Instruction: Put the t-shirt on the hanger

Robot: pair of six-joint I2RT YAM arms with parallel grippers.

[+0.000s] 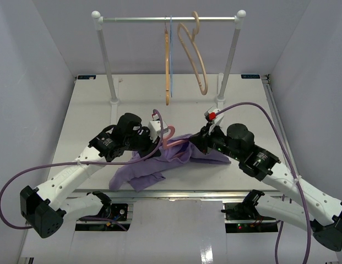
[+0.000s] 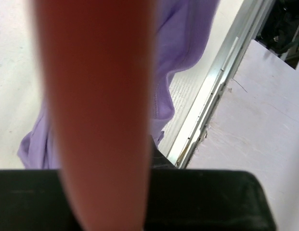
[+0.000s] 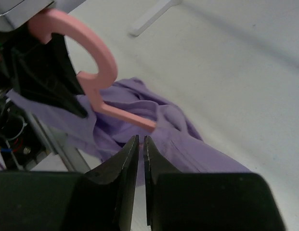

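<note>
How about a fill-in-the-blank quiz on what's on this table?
The left gripper holds a hanger coloured ____. The t-shirt lies crumpled on the ____. The rail at the back carries ____ tan wooden hangers.
Missing words: pink; table; two.

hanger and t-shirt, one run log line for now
left hand: shut on hanger | right hand: empty, starting to open | hanger arm inside t-shirt, hook out

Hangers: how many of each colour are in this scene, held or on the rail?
Tan wooden hangers: 2
Blue wire hanger: 1
Pink hanger: 1
Total: 4
</note>
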